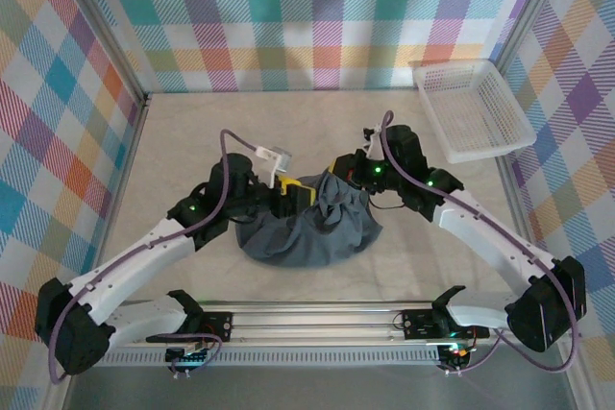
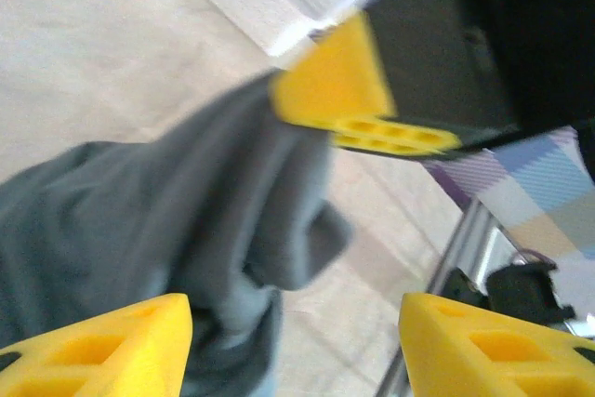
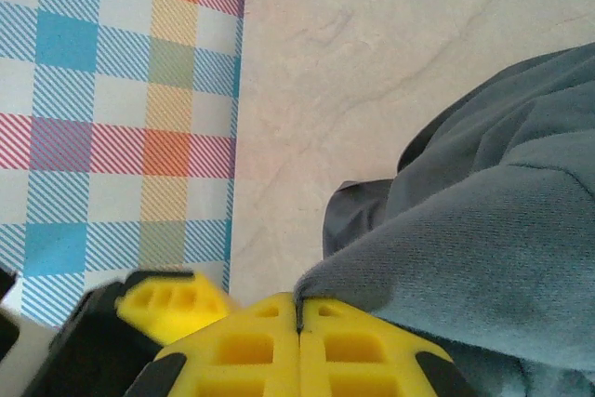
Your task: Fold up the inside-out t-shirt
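**Right jaws pinching the bunched shirt, left jaws spread beside it**

The inside-out t-shirt (image 1: 307, 228) lay in a crumpled, rounded heap on the worktop (image 1: 192, 141), roughly at its middle and just ahead of the two arm bases. Its slate-grey cloth was bunched and wrinkled, and the far edge of the heap was drawn upward between the two grippers.

The right gripper (image 1: 338, 172) sat at the far right edge of the heap. In the right wrist view, the right gripper (image 3: 297, 309) had its yellow jaws pressed together, with a fold of the t-shirt (image 3: 502, 230) caught in the seam between them. From there the cloth spread away to the right over the pale worktop (image 3: 372, 44).

The left gripper (image 1: 285, 187) was at the far left edge of the heap, close to the right one. In the left wrist view, the left gripper (image 2: 296, 323) had its jaws spread wide. The t-shirt (image 2: 139, 202) showed behind the finger on the left of that view and filled part of the gap, and the other finger stood clear of the cloth. Whether the cloth touched the inner faces could not be told through the blur.

A white mesh basket (image 1: 485, 151) stood in the far right corner, well apart from the shirt. Checked walls (image 1: 288, 16) enclosed the worktop.
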Motion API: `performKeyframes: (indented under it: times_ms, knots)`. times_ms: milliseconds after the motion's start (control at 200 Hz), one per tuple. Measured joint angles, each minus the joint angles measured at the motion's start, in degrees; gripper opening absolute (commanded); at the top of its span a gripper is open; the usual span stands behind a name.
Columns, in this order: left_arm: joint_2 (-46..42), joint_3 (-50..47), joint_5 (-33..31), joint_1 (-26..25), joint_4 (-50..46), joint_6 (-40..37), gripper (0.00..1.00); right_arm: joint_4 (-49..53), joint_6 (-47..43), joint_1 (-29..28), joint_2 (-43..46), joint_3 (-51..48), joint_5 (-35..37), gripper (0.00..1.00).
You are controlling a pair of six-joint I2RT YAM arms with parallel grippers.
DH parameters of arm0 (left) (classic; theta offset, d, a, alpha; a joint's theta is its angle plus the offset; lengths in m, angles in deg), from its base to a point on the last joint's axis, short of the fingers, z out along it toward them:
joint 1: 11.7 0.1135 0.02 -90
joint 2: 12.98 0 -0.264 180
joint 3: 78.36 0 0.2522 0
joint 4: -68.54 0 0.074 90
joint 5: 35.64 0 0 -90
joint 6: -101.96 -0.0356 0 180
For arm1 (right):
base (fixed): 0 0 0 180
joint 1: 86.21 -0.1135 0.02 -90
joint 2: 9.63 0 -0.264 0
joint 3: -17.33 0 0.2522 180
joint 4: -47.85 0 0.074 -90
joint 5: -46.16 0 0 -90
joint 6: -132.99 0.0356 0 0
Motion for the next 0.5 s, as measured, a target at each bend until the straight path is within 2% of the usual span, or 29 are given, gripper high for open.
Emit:
performKeyframes:
  times_ms: [90, 130, 230, 310, 500]
  knots:
    - [4.6, 0.0, -0.8, -2.8, 1.1, 0.0, 0.57, 0.1, 0.1, 0.0, -0.4, 1.0, 0.0, 0.00]
    - [6.9, 0.0, -2.1, -3.7, 1.4, 0.0, 0.52, 0.1, 0.2, 0.0, -0.4, 1.5, 0.0, 0.00]
    - [11.7, 0.0, -6.4, -4.4, 1.9, 1.8, 0.20, 0.0, 0.4, 0.0, -0.4, 2.1, -0.2, 0.00]
    - [13.6, 0.0, -8.2, -4.1, 3.2, 3.4, 0.00, 0.1, 0.7, 0.0, -0.4, 2.1, -0.3, 0.00]
    - [11.3, 0.1, -7.9, -3.8, 7.2, 9.8, 0.00, 3.6, 0.7, 1.7, -1.0, 2.3, 2.2, 0.00]
